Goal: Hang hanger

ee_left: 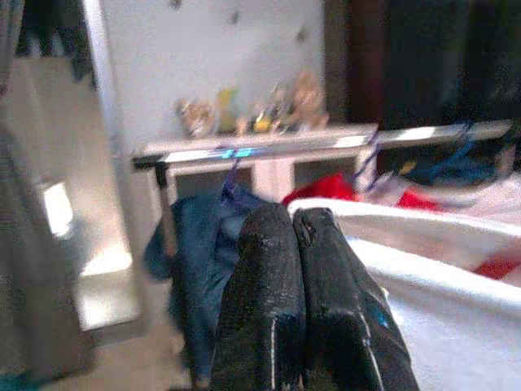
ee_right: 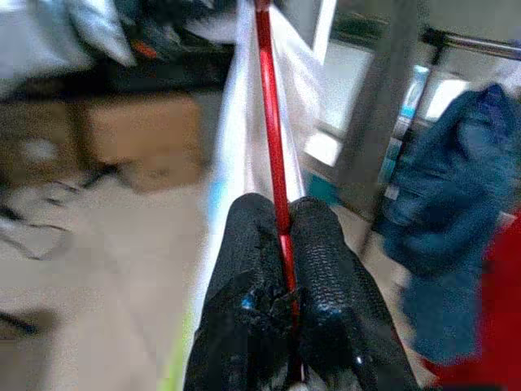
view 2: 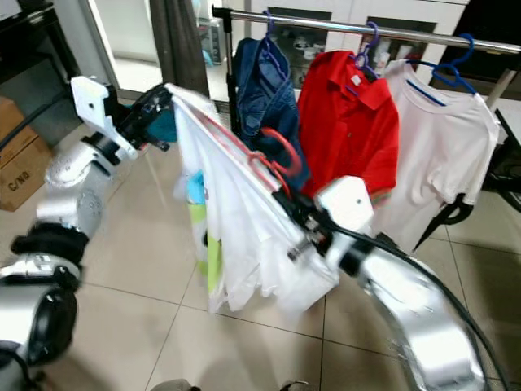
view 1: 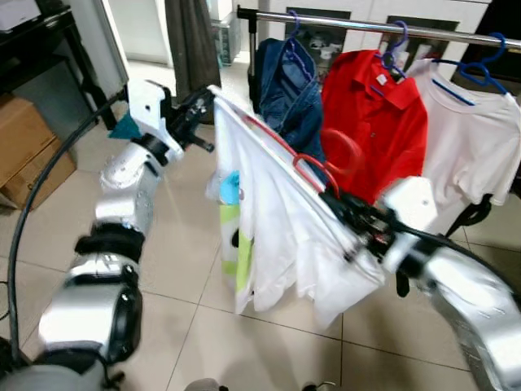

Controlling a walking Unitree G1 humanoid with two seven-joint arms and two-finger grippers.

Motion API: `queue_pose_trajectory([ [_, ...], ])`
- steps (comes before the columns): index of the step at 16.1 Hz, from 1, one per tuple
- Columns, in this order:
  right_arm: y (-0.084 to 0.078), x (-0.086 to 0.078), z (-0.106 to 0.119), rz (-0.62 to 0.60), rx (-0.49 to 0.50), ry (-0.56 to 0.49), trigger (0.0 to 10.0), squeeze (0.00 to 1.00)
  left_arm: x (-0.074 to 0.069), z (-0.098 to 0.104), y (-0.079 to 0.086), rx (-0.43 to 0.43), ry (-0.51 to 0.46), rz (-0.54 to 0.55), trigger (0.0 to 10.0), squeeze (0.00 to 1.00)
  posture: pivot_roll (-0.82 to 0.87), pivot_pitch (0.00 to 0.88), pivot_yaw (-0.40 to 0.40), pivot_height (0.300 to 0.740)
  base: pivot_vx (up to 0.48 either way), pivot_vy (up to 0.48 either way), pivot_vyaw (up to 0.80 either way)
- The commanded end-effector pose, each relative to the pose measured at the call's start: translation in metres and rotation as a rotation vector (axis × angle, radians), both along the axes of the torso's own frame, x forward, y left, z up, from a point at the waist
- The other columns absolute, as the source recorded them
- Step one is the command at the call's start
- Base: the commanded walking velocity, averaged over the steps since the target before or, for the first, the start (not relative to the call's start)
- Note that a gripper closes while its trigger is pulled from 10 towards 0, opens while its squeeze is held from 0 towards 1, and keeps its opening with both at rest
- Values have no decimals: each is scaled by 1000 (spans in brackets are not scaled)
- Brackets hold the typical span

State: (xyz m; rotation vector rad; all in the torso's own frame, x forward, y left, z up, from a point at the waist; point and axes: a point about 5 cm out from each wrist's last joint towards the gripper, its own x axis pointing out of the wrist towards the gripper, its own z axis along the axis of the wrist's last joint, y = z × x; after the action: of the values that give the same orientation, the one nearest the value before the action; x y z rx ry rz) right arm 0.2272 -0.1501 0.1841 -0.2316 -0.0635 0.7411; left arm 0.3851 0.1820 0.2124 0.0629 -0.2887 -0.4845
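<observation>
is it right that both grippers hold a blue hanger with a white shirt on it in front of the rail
Not quite: the hanger is red, not blue, as the right wrist view shows, with the right gripper shut on its bar. The blue hangers are the ones already on the rail. Nor do both grippers hold it: the left gripper holds the edge of the white shirt on the hanger.
</observation>
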Motion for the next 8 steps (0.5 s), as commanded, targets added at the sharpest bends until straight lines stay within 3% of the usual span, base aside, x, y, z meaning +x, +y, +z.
queue_pose_trajectory([
  [1, -13, -5, -2, 2, 21, 38, 0, 0, 4, 23, 27, -7, -54, 153, 0, 0, -18, 0, 56, 740, 0, 0, 0],
  [3, -18, -15, -1, 63, 116, 63, 0, 0, 10, 21, 34, 64, 0, 211, 0, 0, -17, 0, 56, 740, 0, 0, 0],
  [5, -21, -17, -1, 74, 151, 67, 0, 0, 11, 19, 37, 38, 20, 241, 0, 0, -18, 0, 56, 740, 0, 0, 0],
  [6, -23, -14, -1, 30, 168, 63, 0, 0, 12, 16, 34, 22, 34, 227, 0, 0, -19, 0, 58, 740, 0, 0, 0],
  [8, -25, -1, 0, -103, 230, 64, 0, 0, 10, 5, 13, 4, 52, 107, 0, 0, -18, 0, 60, 740, 0, 0, 0],
])
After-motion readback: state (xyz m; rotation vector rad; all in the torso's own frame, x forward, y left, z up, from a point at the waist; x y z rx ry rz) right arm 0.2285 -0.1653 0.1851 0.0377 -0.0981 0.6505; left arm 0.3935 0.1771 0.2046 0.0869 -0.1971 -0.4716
